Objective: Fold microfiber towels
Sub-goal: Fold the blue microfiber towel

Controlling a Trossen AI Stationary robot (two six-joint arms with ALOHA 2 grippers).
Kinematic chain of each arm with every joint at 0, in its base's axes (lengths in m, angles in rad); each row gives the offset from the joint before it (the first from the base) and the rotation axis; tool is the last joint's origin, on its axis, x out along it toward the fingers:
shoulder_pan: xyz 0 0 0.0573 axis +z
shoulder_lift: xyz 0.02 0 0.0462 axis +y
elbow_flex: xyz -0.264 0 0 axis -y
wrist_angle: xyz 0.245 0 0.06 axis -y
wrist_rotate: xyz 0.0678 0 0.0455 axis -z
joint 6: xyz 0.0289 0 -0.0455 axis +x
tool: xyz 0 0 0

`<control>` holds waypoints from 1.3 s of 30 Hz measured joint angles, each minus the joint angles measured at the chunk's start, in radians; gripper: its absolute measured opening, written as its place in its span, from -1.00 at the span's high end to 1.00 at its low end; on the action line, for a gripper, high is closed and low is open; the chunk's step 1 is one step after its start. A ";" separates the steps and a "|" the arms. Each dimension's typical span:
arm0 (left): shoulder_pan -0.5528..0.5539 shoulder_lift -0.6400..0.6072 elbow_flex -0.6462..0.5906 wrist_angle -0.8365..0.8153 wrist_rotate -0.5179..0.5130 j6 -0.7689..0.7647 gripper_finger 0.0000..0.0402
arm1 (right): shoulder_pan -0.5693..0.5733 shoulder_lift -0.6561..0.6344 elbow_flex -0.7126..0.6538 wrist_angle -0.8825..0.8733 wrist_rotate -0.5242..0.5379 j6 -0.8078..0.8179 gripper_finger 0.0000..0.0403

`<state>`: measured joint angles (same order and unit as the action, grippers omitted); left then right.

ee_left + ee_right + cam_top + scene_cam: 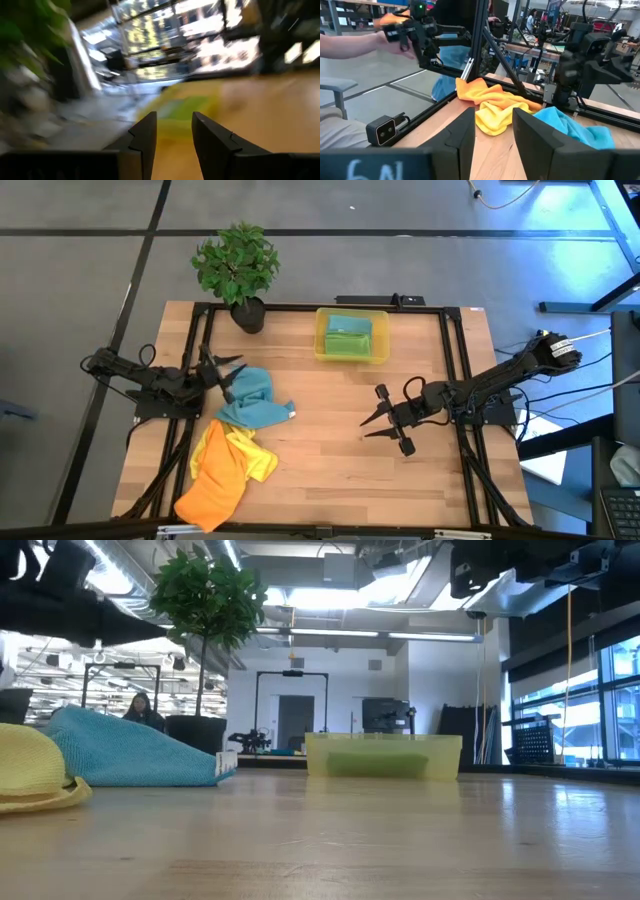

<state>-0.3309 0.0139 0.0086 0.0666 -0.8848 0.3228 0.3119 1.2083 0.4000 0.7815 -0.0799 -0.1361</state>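
Wooden table [340, 440]: teal towel [252, 402], yellow towel [240, 452] and orange towel [215, 485] are heaped at its left. Left gripper [226, 375] is held part-open, empty, beside the teal towel; right gripper [378, 421] part-open, empty, mid-table.

The left gripper [228, 372] sits at the left side of the table, fingers a little apart, holding nothing. The right gripper [381, 412] hangs over the right side, its fingers [465, 132] apart too, also empty.
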 joint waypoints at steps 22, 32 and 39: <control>0.005 -0.001 0.001 0.176 0.517 0.312 0.43 | 0.000 0.000 0.000 0.000 -0.001 -0.004 0.34; 0.005 -0.002 0.001 0.479 0.908 -0.120 0.43 | 0.000 0.000 0.000 -0.005 -0.001 0.048 0.34; 0.005 -0.002 0.000 0.531 0.941 -0.235 0.43 | 0.000 0.000 0.000 -0.015 -0.001 0.061 0.34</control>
<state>-0.3260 0.0119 0.0090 0.5972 0.0558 0.0875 0.3122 1.2085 0.4000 0.7666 -0.0807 -0.0752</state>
